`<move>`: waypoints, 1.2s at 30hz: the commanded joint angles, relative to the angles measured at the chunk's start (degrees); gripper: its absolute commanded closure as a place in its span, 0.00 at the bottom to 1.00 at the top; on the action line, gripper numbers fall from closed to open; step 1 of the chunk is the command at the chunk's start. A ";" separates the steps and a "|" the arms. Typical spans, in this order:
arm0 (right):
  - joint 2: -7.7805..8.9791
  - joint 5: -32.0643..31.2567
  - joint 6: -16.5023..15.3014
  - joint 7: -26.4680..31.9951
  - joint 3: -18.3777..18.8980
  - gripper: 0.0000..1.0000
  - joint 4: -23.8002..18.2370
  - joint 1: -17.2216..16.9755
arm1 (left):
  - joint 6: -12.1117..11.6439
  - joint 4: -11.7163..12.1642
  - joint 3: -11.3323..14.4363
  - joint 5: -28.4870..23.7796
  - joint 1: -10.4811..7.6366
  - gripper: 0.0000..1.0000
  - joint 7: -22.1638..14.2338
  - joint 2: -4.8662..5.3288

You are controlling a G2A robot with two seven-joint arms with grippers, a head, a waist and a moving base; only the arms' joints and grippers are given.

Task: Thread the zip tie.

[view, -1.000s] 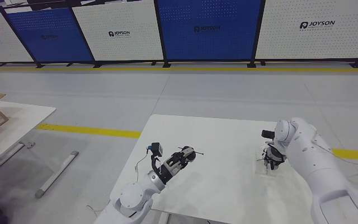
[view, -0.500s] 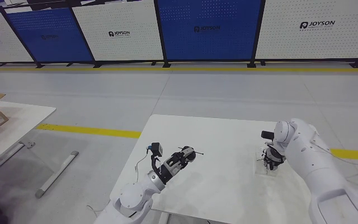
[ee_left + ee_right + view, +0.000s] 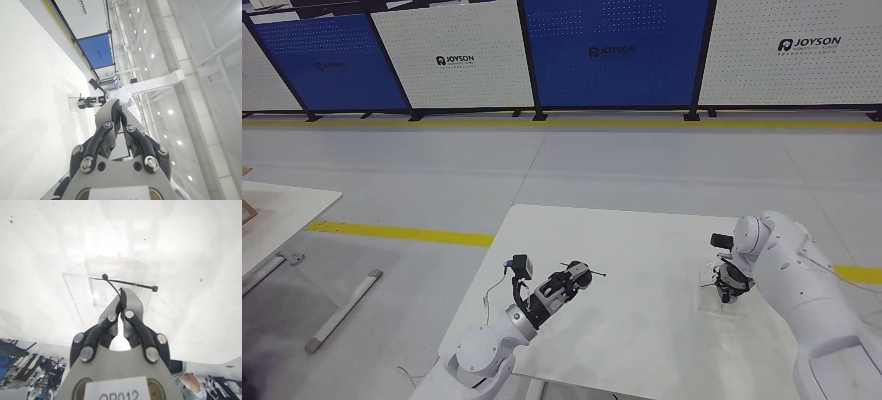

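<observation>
My right gripper [image 3: 121, 294] is shut on the tail of a black zip tie [image 3: 111, 285], whose head [image 3: 105, 276] rests on the top edge of a clear box [image 3: 75, 294]. A second black zip tie [image 3: 132, 284] lies across that box top and meets the first at its head. In the top view this gripper [image 3: 729, 287] hangs over the box [image 3: 712, 298] near the table's right edge. My left gripper [image 3: 580, 272] is held above the table's front left, with its jaws together [image 3: 119, 113]. A thin black zip tie [image 3: 596, 272] lies on the table beneath its tip.
The white table [image 3: 642, 250] is bare between the two arms. Its right edge runs just beyond the clear box. Another table corner [image 3: 282, 210] stands far off to the left. Blue and white panels [image 3: 612, 50] line the back of the room.
</observation>
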 commanded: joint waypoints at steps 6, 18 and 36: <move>0.18 0.14 -0.50 -0.34 0.41 1.00 0.25 0.12 | 0.00 0.00 0.00 0.00 0.00 1.00 0.00 0.00; 0.49 0.49 -1.73 -0.06 1.13 1.00 -0.62 0.07 | 0.00 0.00 0.00 0.00 0.00 1.00 0.00 0.00; 0.88 -0.74 -0.78 0.61 1.40 1.00 -2.29 -0.51 | 0.00 0.00 0.00 0.00 0.00 1.00 0.00 0.00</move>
